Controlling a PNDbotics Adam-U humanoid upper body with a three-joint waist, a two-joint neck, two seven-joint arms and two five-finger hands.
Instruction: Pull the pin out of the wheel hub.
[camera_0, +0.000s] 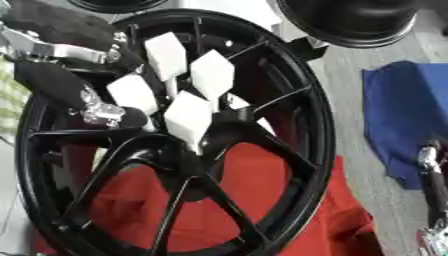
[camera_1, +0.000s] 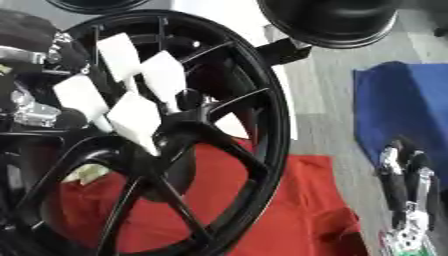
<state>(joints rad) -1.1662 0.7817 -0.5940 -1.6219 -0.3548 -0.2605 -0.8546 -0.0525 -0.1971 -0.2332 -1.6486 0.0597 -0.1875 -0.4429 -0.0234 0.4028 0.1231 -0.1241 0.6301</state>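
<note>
Nearby, red cloth (camera_0: 262, 200), blue cloth (camera_1: 402, 105), black wheel (camera_0: 297, 85)

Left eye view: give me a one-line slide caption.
Left hand beside white blocks at the centre of a black wheel standing over a red cloth.

A glossy black multi-spoke wheel (camera_0: 262, 150) lay tilted over a red cloth (camera_0: 262, 210), while white blocks beside the left hand clustered at its central hub (camera_0: 219, 127), hiding any pin.

Both head eyes look steeply down from close above. They share the black spoked metal wheel rim (camera_0: 175, 135) on the red cloth (camera_1: 289, 210).
</note>
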